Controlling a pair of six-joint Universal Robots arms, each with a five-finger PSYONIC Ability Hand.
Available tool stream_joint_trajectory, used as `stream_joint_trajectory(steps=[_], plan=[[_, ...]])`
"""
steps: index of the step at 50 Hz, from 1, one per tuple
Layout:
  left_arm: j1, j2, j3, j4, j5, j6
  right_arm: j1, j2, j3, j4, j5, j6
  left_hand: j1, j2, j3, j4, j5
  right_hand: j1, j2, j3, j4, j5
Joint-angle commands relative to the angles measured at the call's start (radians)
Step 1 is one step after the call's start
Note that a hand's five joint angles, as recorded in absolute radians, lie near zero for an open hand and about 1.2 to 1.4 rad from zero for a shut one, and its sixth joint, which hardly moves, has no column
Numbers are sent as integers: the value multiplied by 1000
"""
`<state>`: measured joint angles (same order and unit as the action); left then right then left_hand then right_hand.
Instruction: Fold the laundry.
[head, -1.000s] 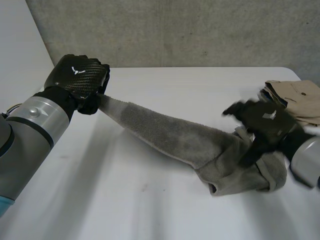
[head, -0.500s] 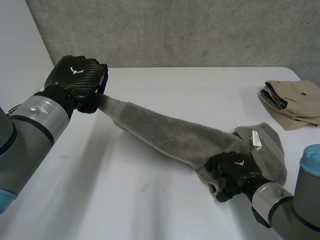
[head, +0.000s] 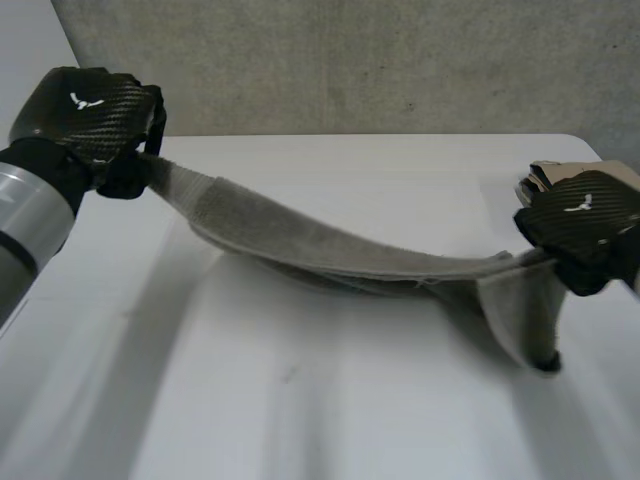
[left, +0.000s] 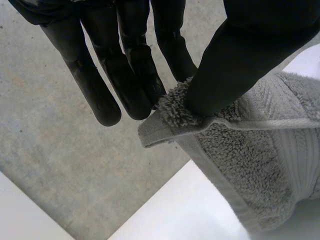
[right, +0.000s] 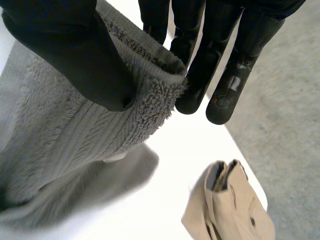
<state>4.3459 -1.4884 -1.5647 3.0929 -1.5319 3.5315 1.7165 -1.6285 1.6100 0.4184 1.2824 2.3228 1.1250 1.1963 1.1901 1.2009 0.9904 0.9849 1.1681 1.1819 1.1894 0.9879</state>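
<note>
Bright, even light, seemingly from above; the towel (head: 330, 250) casts a soft shadow on the table (head: 300, 420).

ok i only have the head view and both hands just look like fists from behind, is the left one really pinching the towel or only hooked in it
observer: pinching. The left hand has a corner of the grey towel clamped between its thumb and straight fingers.
operator: and the right
observer: same grip. The right hand presses the towel's hemmed edge, close to a corner, between thumb and fingers.
operator: whats the tan thing behind the right hand
observer: a folded tan garment, lying on the white table beyond the right hand's fingertips, with bare table between it and the towel.
</note>
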Motion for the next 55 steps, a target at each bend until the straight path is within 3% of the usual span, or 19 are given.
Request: stream_joint_trajectory(steps=[1, 6, 11, 16, 20, 25, 30, 37, 45, 49, 55], plan=[[17, 5, -32, -138, 10, 6, -58, 56, -116, 234, -60, -117, 271, 200, 206, 195, 231, 411, 228, 214, 207, 234], [14, -102, -60, -138, 9, 29, -26, 209, -140, 227, -55, -168, 271, 200, 206, 195, 231, 411, 228, 214, 207, 234], [14, -332, 23, -88, 3, 76, 77, 352, -238, 174, -22, -169, 271, 200, 206, 195, 231, 411, 228, 214, 207, 234], [9, -487, 207, -1, -20, 83, 161, 495, -447, -50, 130, -169, 271, 200, 206, 195, 231, 411, 228, 214, 207, 234], [11, -521, 388, 218, -97, 72, 169, 526, -593, -264, 187, -172, 271, 200, 206, 195, 231, 411, 228, 214, 207, 234], [1, -457, 430, 580, -184, 76, 172, 510, -728, -591, 167, -160, 271, 200, 206, 195, 231, 411, 228, 214, 207, 234], [-8, -389, 411, 641, -200, 73, 173, 463, -736, -736, 85, -131, 271, 200, 206, 195, 231, 411, 228, 214, 207, 234], [-23, -345, 258, 569, -200, 69, 158, 446, -682, -587, -80, -79, 271, 200, 206, 195, 231, 411, 228, 214, 207, 234], [-6, -314, 32, 411, -192, 63, 124, 472, -575, -221, -221, -105, 271, 200, 206, 195, 231, 411, 228, 214, 207, 234], [-9, -316, -73, 326, -183, 50, 63, 536, -478, -29, -281, -277, 271, 200, 206, 195, 231, 411, 228, 214, 207, 234], [-25, -325, -172, 293, -162, 43, 12, 624, -378, 135, -270, -565, 271, 200, 206, 195, 231, 411, 228, 214, 207, 234]])
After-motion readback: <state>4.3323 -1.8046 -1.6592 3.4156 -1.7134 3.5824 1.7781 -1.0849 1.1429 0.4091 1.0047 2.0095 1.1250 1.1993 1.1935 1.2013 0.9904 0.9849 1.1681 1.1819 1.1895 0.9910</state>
